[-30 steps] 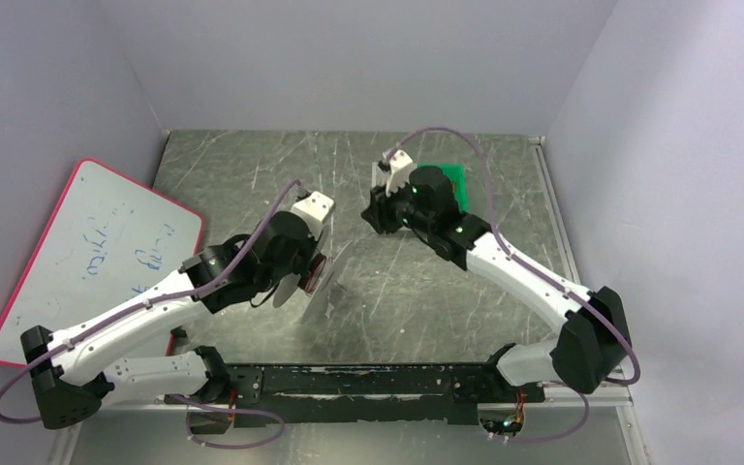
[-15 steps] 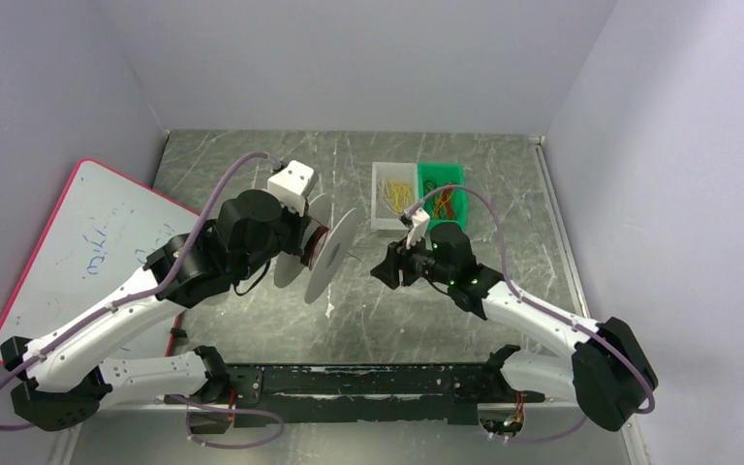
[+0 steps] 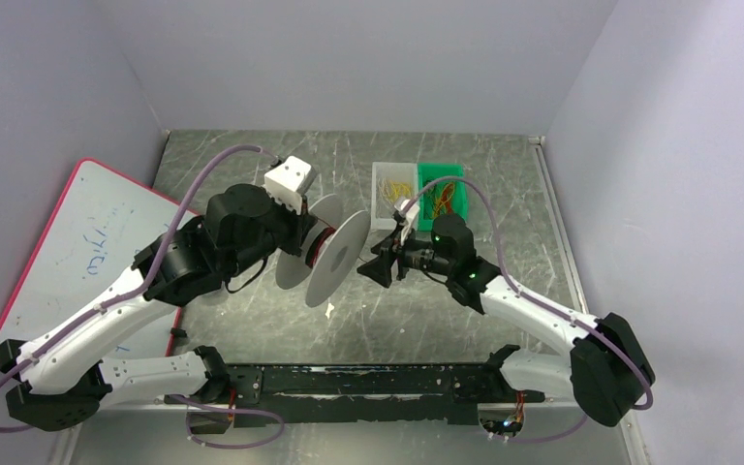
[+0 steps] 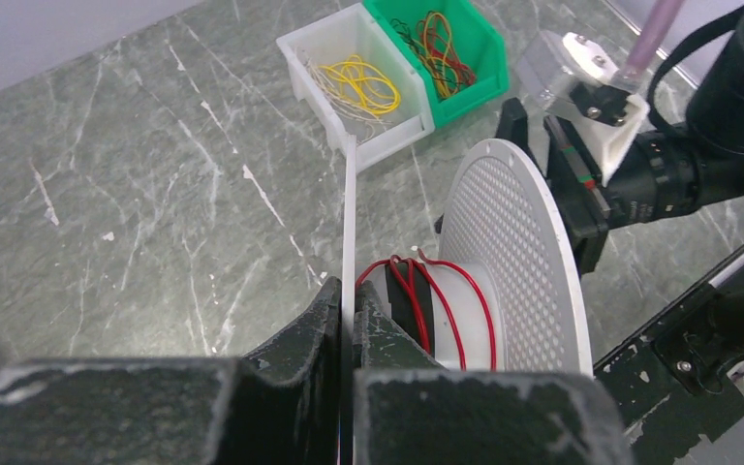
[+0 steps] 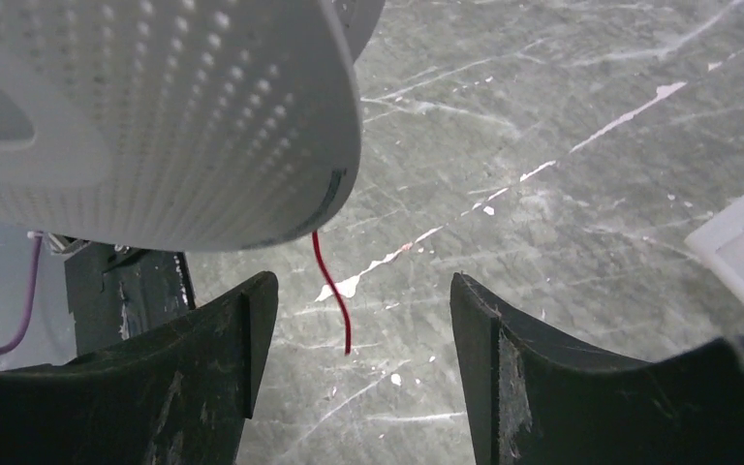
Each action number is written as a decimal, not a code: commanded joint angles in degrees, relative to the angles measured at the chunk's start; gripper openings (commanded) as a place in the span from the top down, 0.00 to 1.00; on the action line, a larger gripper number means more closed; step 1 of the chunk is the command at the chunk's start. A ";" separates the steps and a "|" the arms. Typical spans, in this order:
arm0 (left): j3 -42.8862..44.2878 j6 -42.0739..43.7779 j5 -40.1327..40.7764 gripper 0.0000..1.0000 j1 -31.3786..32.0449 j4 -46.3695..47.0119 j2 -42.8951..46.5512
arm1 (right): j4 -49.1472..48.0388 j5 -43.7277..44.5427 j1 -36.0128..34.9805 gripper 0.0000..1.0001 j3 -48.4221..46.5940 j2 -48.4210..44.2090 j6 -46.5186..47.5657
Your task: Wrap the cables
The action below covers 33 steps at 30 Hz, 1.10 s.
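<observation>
Left jaws narrow, clamping one disc of the spool [image 3: 336,257], held over the surface [image 3: 252,160]. Red cable [image 5: 333,291] partly wound; loose end dangles between wide right jaws. Advise pinching end, feeding taut.

You see the spool [image 5: 155,116] cut off at 11 o'clock, and it hides the red wire's [image 5: 332,291] upper run.

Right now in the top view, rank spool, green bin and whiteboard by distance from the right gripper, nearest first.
1. spool: just ahead of the right gripper, to its left.
2. green bin: farther back, slightly right.
3. whiteboard: far left, by the wall.
</observation>
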<state>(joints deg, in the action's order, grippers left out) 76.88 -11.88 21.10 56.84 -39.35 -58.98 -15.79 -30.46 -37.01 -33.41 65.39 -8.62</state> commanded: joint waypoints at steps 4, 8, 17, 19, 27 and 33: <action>3.07 -1.13 -3.61 0.93 0.39 1.67 0.79 | -3.69 -5.96 0.23 0.39 -2.93 3.80 2.49; 3.16 -1.30 -3.10 0.93 0.38 2.03 0.54 | -4.02 -7.64 0.21 0.81 -2.46 4.74 2.27; 4.21 -5.84 5.18 0.93 0.30 5.06 -1.34 | -11.21 -2.55 -0.42 1.00 7.69 2.61 -2.67; 3.76 -7.03 7.33 0.93 0.23 7.12 -0.96 | -14.86 -1.63 -0.84 1.00 10.30 3.70 -4.55; 3.97 -8.60 11.70 0.93 -0.32 13.07 -1.39 | -23.02 6.27 -8.19 1.00 15.05 7.39 -7.02; 1.08 -8.60 14.75 0.93 -0.41 18.71 -2.12 | -26.46 13.06 -16.66 1.00 13.00 11.54 -8.33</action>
<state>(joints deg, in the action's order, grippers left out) 78.00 -19.53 28.97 56.84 -35.11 -61.80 -41.36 -22.83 -49.67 -20.16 73.89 -15.53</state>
